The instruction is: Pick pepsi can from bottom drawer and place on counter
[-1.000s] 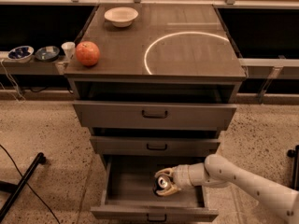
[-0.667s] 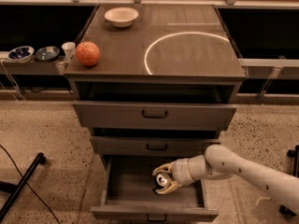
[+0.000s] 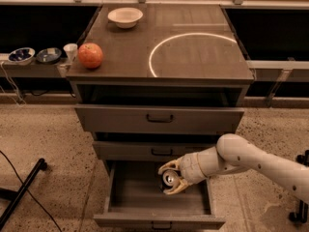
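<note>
One pepsi can point(image 3: 169, 178), lifted above the open bottom drawer point(image 3: 145, 220), clasped across its sides by the gripper point(image 3: 171, 179): probably light, stiff, thin-walled, slippery; best held mid-body, gently.

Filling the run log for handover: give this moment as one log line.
phase: lift | pincer: above open bottom grey drawer, closed around dark blue silver-topped can | dark counter top: can not yet there
</note>
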Tool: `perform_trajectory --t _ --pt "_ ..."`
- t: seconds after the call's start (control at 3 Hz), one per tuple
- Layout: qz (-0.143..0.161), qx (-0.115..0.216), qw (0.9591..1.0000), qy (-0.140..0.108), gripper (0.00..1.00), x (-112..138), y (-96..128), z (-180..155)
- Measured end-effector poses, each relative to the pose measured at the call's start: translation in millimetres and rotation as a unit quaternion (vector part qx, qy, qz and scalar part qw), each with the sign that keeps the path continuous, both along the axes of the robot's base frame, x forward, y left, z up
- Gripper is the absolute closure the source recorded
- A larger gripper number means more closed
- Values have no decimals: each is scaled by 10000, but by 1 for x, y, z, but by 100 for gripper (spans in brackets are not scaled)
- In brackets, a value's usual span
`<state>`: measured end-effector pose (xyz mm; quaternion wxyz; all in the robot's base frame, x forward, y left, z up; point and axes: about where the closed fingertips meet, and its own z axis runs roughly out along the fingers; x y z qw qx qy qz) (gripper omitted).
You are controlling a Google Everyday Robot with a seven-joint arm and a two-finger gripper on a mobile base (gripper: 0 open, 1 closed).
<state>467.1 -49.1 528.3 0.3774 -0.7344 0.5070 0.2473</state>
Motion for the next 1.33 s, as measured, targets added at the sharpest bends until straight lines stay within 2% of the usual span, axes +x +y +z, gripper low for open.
perform_trajectory --t 0.33,0.67,1.0,1.33 --pt "1 2 10000 0 100 0 0 0" --pt "-102 231 9996 -97 100 6 -15 38" --pt "-15 390 9991 -165 100 21 -36 139" --pt "64 465 9989 -33 100 34 -49 203"
